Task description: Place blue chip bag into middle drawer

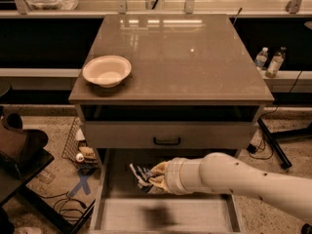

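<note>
The blue chip bag (140, 174), crinkled dark blue with white print, is held in my gripper (154, 177) at the end of my white arm, which reaches in from the lower right. The bag hangs over the back part of the open middle drawer (161, 216), a wide shallow tray with a pale floor pulled out at the bottom of the view. A dark shadow of the bag lies on the drawer floor. My fingers are closed around the bag. The white bowl (107, 70) sits on the cabinet top at the left.
The grey drawer front with a black handle (166, 141) is right above my gripper. The cabinet top (185, 52) stretches behind. Clutter and cables (80, 155) lie on the floor at the left. Two bottles (269, 62) stand on a ledge at the right.
</note>
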Robot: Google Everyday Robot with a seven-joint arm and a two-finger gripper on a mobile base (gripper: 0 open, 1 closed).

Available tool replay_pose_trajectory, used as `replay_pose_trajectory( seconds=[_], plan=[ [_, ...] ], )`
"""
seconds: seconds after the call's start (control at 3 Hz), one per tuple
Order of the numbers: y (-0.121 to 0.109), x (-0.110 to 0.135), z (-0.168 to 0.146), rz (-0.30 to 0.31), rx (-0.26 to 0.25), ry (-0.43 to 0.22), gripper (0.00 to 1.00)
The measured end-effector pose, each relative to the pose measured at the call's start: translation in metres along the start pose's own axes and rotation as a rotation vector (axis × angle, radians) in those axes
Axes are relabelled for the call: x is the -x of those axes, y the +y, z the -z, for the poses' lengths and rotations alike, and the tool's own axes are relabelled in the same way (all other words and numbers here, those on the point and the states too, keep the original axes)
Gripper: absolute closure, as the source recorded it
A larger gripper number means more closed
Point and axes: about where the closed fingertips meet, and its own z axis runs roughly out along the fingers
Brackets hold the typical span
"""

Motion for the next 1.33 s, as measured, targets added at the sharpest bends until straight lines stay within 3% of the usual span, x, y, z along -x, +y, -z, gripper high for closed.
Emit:
replay_pose_trajectory(
  seconds=[0.33,0.67,1.33],
  plan=[
    [0.0,-0.033,0.016,0.091,-0.088,0.171,1.0],
    [-0.005,-0.043,0.035,0.108,-0.155,0.221,0.82],
    [-0.006,-0.04,0.036,0.115,-0.158,0.221,0.36]
  ],
)
